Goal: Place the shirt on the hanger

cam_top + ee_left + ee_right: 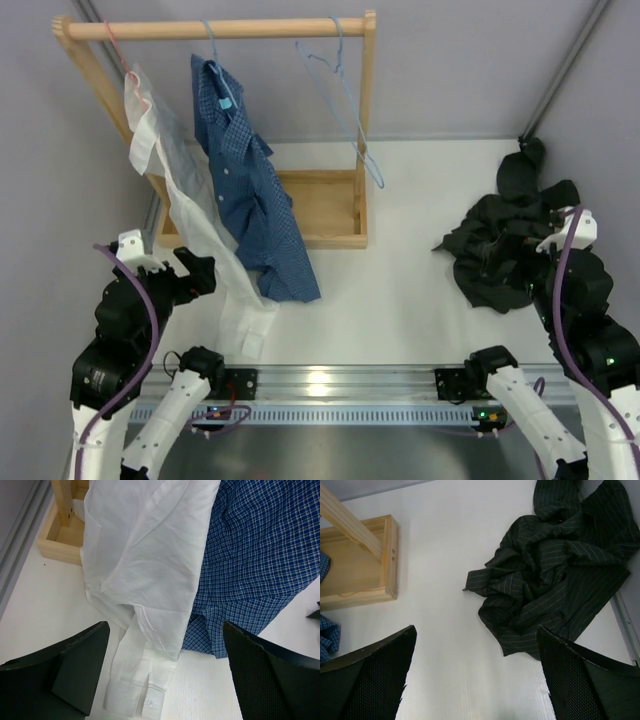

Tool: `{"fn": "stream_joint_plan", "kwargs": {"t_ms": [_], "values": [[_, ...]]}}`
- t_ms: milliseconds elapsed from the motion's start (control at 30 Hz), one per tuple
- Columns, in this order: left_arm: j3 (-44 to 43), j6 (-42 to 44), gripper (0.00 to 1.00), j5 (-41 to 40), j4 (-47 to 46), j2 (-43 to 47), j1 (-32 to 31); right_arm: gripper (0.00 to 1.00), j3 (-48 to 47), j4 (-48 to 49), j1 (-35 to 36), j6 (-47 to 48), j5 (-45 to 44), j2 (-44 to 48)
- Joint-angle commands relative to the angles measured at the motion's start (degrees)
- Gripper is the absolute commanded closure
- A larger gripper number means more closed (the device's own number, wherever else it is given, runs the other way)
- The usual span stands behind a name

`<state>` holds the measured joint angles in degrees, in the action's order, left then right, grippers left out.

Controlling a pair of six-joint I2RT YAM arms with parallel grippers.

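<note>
Right pincer [476, 630] hanging wide, empty; black pinstriped shirt [555, 580] lying crumpled just ahead-right of it. I'm steering for its neck end, not a sleeve. Left pincer [166, 625] wide too.

The shirt [497, 250] is lying crumpled on the table [400, 295], well right of the wooden rack [330, 208]. The hanger [347, 108] is hanging from the rack's rod (at its right end), with a blue checked shirt [245, 200] and a white shirt [190, 215] further left.
</note>
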<state>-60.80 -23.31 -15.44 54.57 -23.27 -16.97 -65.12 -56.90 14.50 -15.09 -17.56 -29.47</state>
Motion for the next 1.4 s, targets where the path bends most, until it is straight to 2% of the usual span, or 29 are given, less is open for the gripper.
{"fn": "stream_joint_plan", "kwargs": {"t_ms": [0, 167, 300, 433, 500, 633, 667, 867, 900, 933, 1000, 1033, 1067, 1167, 1300, 1367], "values": [[-0.73, -0.33, 0.02, -0.12, -0.77, -0.11, -0.17, 0.00, 0.43, 0.22, -0.62, -0.46, -1.42, -0.94], [0.06, -1.47, 0.02, 1.02, -2.44, -1.60, -0.17, 0.01, 2.80, 1.53, -0.61, -3.27, -0.98, -2.95], [2.43, -2.61, 0.02, 2.52, -5.95, -2.31, -0.17, 0.00, 6.84, 6.61, -0.61, -6.17, -1.42, -13.64], [5.33, -3.23, 0.02, 4.80, -9.65, -1.96, -0.17, 0.01, 9.22, 10.83, -2.19, -7.23, -7.39, -23.85], [6.91, -3.23, 0.02, 5.86, -11.23, -1.61, -0.17, 0.01, 9.92, 13.82, -3.51, -6.36, -5.82, -29.46], [8.32, -2.27, 0.02, 7.53, -11.50, -1.43, -0.17, 0.01, 10.02, 26.54, -4.92, -1.54, -0.82, -40.64], [8.50, -2.18, 0.02, 7.44, -11.41, -1.00, -0.17, 0.00, 9.58, 27.97, -4.92, -0.04, -1.42, -45.45], [8.50, -1.83, 0.02, 10.07, -11.59, 0.76, -0.17, 0.03, 7.64, 37.27, -5.01, 3.22, -1.25, -56.82], [8.41, -1.65, 0.02, 10.34, -11.50, 0.68, -0.17, 0.07, 7.64, 38.00, -5.01, 3.31, -1.25, -58.49], [8.06, -1.39, 0.02, 10.69, -11.50, 0.59, -0.17, 0.24, 7.64, 38.62, -5.01, 3.31, -2.38, -59.20], [7.54, -0.51, 0.02, 12.01, -11.50, 0.42, -0.17, 0.51, 8.17, 40.02, -5.01, 2.70, -3.35, -58.69], [7.36, -0.16, 0.02, 12.88, -11.41, 0.50, -0.17, 0.93, 9.82, 40.81, -4.92, 2.35, -3.18, -57.64], [6.92, 0.97, 0.02, 14.11, -11.41, 0.50, -0.17, 1.00, 10.97, 41.43, -4.92, 1.13, -2.83, -54.32], [6.04, 1.60, 0.02, 20.70, -11.50, -0.28, -0.17, 1.00, 16.42, 43.72, -3.26, 0.68, 2.78, -47.72], [4.11, 0.81, 0.02, 27.38, -11.67, -2.39, -0.17, 1.00, 21.61, 41.62, 4.11, 0.68, 11.74, -30.88], [3.14, 0.55, 0.02, 32.73, -13.16, -3.97, -0.17, 1.00, 23.54, 40.03, 10.61, -0.46, 21.65, -25.66]]}}
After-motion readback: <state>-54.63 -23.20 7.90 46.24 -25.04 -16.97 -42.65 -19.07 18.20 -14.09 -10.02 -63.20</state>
